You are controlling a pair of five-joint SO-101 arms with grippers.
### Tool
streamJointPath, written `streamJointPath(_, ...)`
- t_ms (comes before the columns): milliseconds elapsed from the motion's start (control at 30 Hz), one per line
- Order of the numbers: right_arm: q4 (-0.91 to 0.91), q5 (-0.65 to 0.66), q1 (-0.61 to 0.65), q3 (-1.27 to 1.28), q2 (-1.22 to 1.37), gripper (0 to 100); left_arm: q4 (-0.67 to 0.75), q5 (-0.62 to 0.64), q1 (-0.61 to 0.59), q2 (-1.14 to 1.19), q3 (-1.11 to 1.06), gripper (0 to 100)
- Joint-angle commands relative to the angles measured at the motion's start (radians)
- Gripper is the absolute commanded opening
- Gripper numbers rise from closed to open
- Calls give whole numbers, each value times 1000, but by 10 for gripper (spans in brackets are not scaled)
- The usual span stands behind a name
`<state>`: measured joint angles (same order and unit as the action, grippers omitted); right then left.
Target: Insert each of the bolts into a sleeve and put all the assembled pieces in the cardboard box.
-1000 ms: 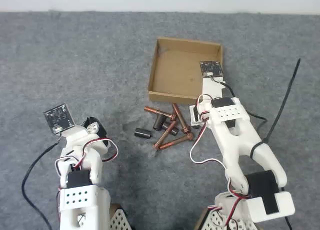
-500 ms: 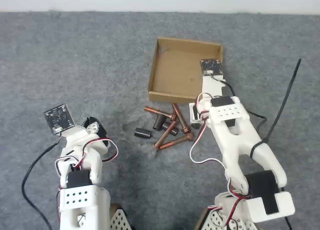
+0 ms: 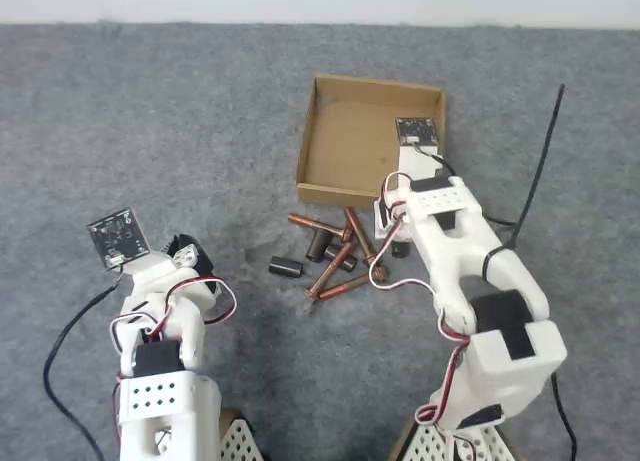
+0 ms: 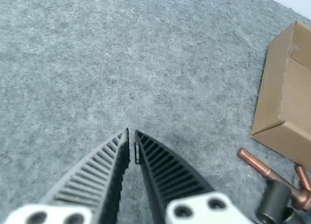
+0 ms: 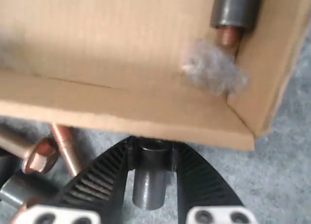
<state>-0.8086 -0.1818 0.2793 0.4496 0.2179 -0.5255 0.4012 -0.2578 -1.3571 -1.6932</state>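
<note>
Lower left: left gripper (image 4: 131, 132), jaws drawn together, empty, above grey carpet (image 3: 150, 101). Centre: copper bolts (image 3: 335, 265) and dark sleeves (image 3: 285, 268) heaped just below cardboard box (image 3: 305, 141). Right of centre: right gripper (image 5: 151, 148) around sleeve (image 5: 149, 185) lying flat outside box's near wall; assembled piece (image 5: 236, 12) in box corner.

The high view looks down over the table (image 3: 150, 111) — both wrist views sit close, sharing the cardboard box (image 3: 340, 193).
</note>
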Motion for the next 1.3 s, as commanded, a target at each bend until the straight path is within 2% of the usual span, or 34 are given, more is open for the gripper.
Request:
streamJointPath(0,-18,-9,-8,-64,44,83,2,-11,-3,-5,15,11)
streamJointPath(167,-165,-5,-1,-121,42,81,2,-17,-3,-5,15,11)
streamJointPath(300,-314,-3,-13,-224,41,6,2,-17,-2,-5,15,11)
streamJointPath(500,-545,-5,-30,-324,-71,24,2,-17,-2,-5,15,11)
streamJointPath(800,-765,-5,-81,-310,-289,27,2,-17,-2,-5,15,11)
streamJointPath(933,-746,-5,-139,-198,-311,27,2,-17,-2,-5,15,11)
streamJointPath(1267,-337,-5,-315,141,-344,27,-3,-44,-2,-5,19,12)
